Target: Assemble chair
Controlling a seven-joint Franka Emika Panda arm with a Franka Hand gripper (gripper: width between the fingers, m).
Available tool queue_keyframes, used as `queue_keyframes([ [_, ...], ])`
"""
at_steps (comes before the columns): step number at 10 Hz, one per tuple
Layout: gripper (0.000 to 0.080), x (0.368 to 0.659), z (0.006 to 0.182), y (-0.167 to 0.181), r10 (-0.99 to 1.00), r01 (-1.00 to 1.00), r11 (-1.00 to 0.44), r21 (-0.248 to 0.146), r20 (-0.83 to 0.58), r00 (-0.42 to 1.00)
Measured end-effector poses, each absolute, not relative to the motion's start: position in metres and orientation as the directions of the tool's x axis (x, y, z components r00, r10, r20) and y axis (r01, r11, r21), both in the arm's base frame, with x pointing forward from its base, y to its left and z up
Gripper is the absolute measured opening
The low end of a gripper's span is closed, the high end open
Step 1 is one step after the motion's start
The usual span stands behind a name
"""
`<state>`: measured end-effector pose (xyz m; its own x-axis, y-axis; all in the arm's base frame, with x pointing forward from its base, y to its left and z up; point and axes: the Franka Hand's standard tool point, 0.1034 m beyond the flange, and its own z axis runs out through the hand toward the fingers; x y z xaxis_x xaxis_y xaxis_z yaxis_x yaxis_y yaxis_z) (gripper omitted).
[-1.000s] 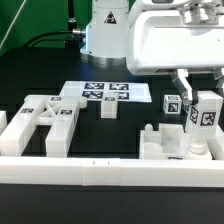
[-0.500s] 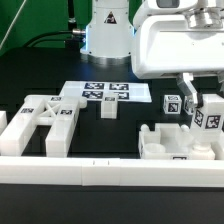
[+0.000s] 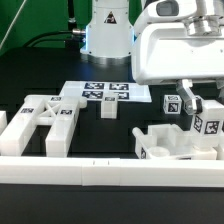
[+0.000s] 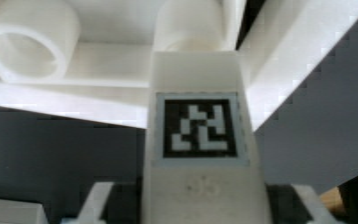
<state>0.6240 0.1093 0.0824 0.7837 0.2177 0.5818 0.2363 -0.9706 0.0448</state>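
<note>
I am working over the black table (image 3: pixel 30 70), with the long white border rail (image 3: pixel 80 172) running along its near edge. The chair is lying in loose parts. The cross-braced frame (image 3: pixel 42 120) is lying flat on the exterior view's left. The seat slab (image 3: pixel 165 148) is sitting on the exterior view's right, just behind the rail. The marker board (image 3: pixel 105 93) is lying between them, farther back.

My pincer (image 3: pixel 204 106) is hanging over the slab's right end, its two fingers standing partly apart on either side of an upright tagged post (image 3: pixel 207 126). They are pressing on it. The post's foot is reaching down to the slab.

A small tagged cube is standing behind it, and a small post (image 3: pixel 108 109) is resting at the marker board's near edge.
</note>
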Motion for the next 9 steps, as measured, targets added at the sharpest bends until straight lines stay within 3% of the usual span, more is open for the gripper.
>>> queue_keyframes([
  [1, 0.0329, 0.623, 0.08, 0.11, 0.219, 0.238, -0.97, 0.043, 0.571, 0.791],
  [2, 0.0509, 0.623, 0.08, 0.109, 0.219, 0.238, -0.97, 0.043, 0.571, 0.791],
  [3, 0.0605, 0.623, 0.08, 0.109, 0.219, 0.238, -0.97, 0.043, 0.571, 0.791],
  [7, 0.0648, 0.63, 0.098, 0.105, 0.22, 0.238, -0.97, 0.044, 0.565, 0.795],
  [9, 0.0649, 0.638, 0.117, 0.093, 0.237, 0.249, -0.967, 0.053, 0.543, 0.805],
])
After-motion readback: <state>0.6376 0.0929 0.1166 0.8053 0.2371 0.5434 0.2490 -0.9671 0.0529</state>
